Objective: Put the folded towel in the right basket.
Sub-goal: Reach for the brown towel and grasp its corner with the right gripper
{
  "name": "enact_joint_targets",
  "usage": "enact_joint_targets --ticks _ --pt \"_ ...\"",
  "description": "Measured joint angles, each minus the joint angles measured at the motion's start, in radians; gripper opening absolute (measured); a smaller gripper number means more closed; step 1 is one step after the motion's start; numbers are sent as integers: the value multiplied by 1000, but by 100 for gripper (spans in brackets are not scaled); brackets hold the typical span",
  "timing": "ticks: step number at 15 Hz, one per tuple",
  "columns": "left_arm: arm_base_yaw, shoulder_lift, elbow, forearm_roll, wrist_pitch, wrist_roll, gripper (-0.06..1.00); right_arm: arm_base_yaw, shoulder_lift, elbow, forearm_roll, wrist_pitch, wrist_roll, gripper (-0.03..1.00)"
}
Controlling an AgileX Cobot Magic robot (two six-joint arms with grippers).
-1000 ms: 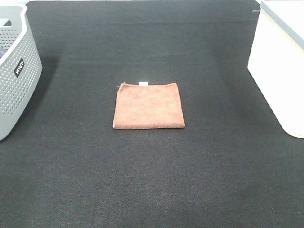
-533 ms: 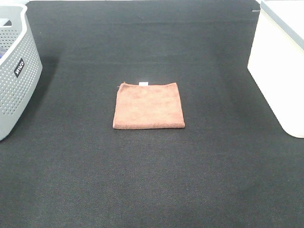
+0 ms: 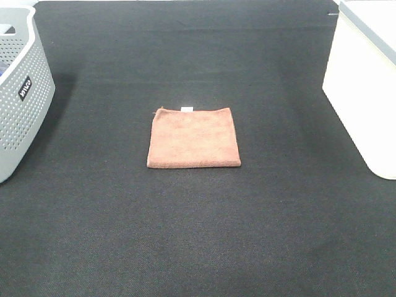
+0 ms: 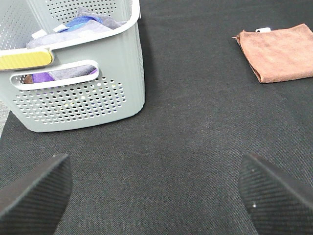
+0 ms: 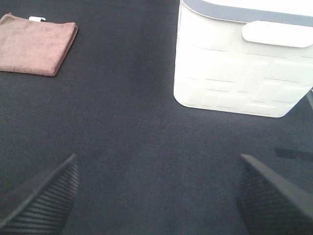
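Observation:
The folded towel (image 3: 193, 137) is a flat reddish-brown square with a small white tag on its far edge, lying in the middle of the black table. It also shows in the left wrist view (image 4: 279, 51) and the right wrist view (image 5: 35, 44). The right basket (image 3: 365, 80) is a large white bin with a grey rim at the right edge; it also shows in the right wrist view (image 5: 239, 56). Neither arm shows in the exterior view. My left gripper (image 4: 154, 196) is open and empty, well short of the towel. My right gripper (image 5: 156, 196) is open and empty, near the white bin.
A grey hole-patterned basket (image 3: 21, 93) with a black label stands at the left edge; in the left wrist view (image 4: 83, 83) it holds several cloths. The black mat (image 3: 198, 235) covers the table.

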Motion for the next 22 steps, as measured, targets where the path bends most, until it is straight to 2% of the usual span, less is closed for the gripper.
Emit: enact_joint_targets --ticks 3,5,7,10,11,13,16,19,21,22 --pt "0 0 0 0 0 0 87 0 215 -72 0 -213 2 79" --pt "0 0 0 0 0 0 87 0 454 -150 17 -371 2 78" --pt "0 0 0 0 0 0 87 0 651 -244 45 -424 1 78" --pt "0 0 0 0 0 0 87 0 947 -450 78 -430 -11 78" --pt "0 0 0 0 0 0 87 0 947 -450 78 -430 -11 78" --pt "0 0 0 0 0 0 87 0 1154 -617 123 -431 -58 77" --pt "0 0 0 0 0 0 87 0 1343 -780 184 -428 -114 76" --pt "0 0 0 0 0 0 87 0 1513 -932 245 -344 -153 76" --pt "0 0 0 0 0 0 87 0 1644 -1036 262 -248 -168 76" --pt "0 0 0 0 0 0 87 0 1668 -1053 262 -232 -168 76"
